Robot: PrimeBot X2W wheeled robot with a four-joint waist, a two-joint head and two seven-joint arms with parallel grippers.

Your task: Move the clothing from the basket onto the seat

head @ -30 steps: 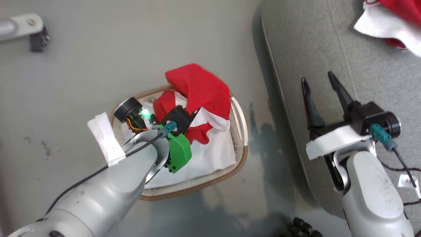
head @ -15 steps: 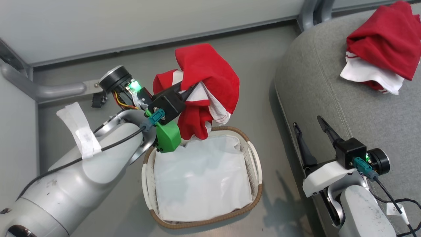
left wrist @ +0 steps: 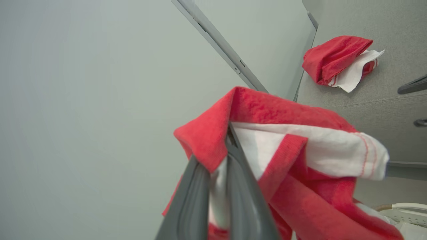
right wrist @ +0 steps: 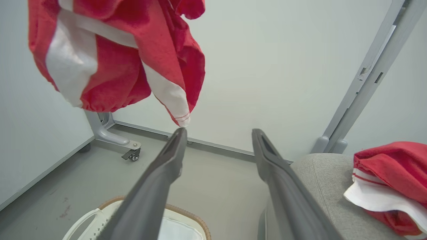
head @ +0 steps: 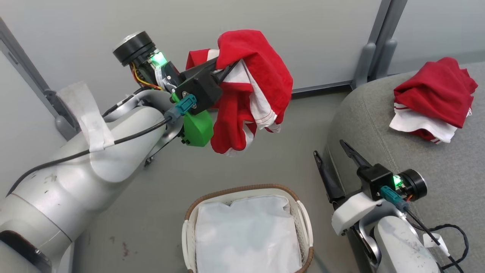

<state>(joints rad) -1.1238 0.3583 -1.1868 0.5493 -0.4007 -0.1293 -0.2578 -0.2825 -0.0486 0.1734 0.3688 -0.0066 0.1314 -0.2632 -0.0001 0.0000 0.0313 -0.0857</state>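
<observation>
My left gripper (head: 227, 70) is shut on a red and white piece of clothing (head: 250, 87), which hangs in the air well above the basket (head: 303, 216); the wrist view shows its fingers (left wrist: 233, 186) pinching the fabric (left wrist: 300, 140). The cream basket on the floor holds a white lining sheet (head: 246, 239). Another red and white garment (head: 432, 98) lies crumpled on the grey seat (head: 447, 167) at the right. My right gripper (head: 333, 155) stands open with nothing in it at the seat's left edge, and the hanging garment (right wrist: 113, 56) is up to its left.
A pale wall panel with grey metal posts (head: 375, 41) stands behind. A frame leg with a caster (right wrist: 116, 140) sits on the grey floor at the left. Black cable (head: 451, 242) trails by the right arm.
My left arm has lifted the garment out of the basket and up to the right. The head camera has tilted up, so the basket sits lower in view. The right gripper stays open.
</observation>
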